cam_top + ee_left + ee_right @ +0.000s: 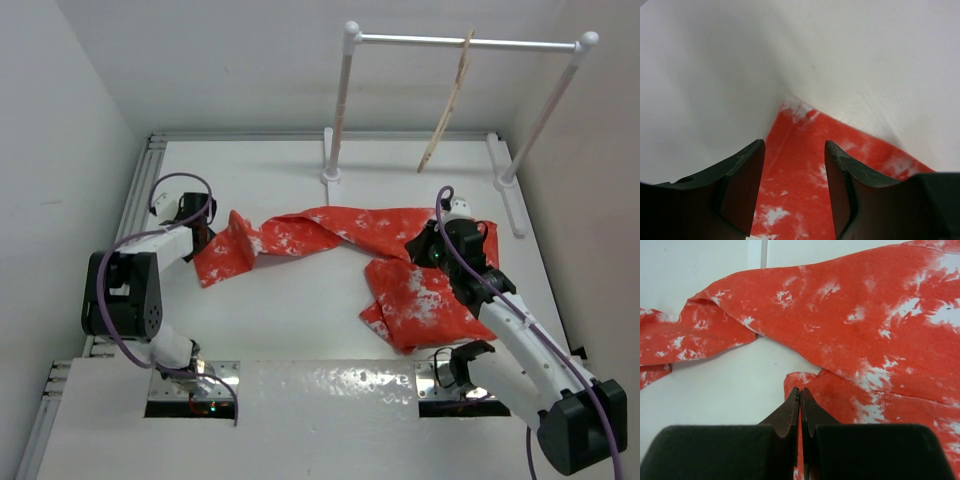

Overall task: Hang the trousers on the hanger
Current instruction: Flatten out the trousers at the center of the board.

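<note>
Two hands: left hand (794, 150) released astride trousers (400, 290) hem; right hand (800, 391) clenched at fold edge.

White arm links (530, 345), black joint housings (135, 295), purple cables (175, 178); dark tapered fingers (740, 185).

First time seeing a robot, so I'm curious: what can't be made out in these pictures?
- Top view: the hanger hangs edge-on, shape lost.
- Top view: the right arm hides part of the trousers.
- Right wrist view: the right pincer is shut; its fingers hide whether cloth is pinched.
- Left wrist view: the left pincer is open; contact with cloth unclear.
</note>
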